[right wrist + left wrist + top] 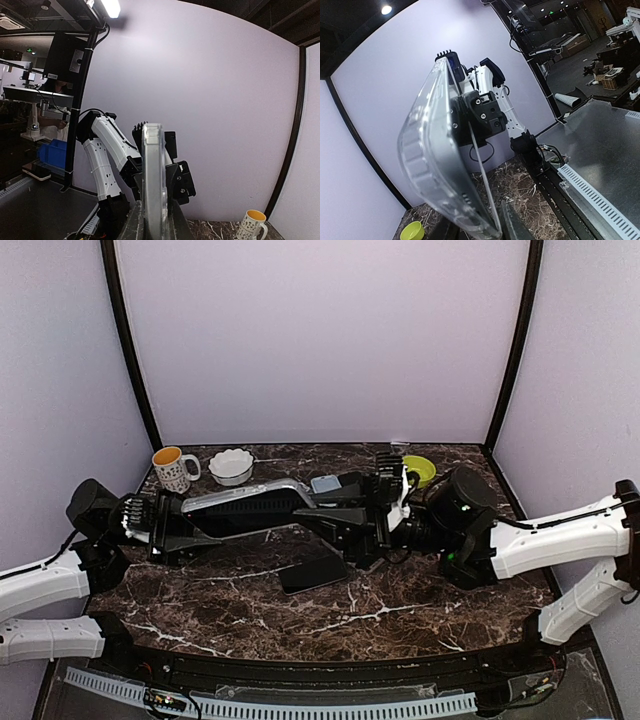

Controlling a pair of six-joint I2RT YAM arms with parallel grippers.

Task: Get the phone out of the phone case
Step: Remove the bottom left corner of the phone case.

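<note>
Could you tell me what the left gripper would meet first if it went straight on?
Probably the right gripper, clamped on the far edge of the transparent plastic phone case.

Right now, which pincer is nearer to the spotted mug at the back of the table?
Left. The left pincer is closing around one end of the phone case just in front of the mug; the right pincer grips the other end, farther right.

Clear phone case (250, 492): empty, on edge, raised left of frame centre. Dark phone (314, 574): lies flat, just below centre.
</note>
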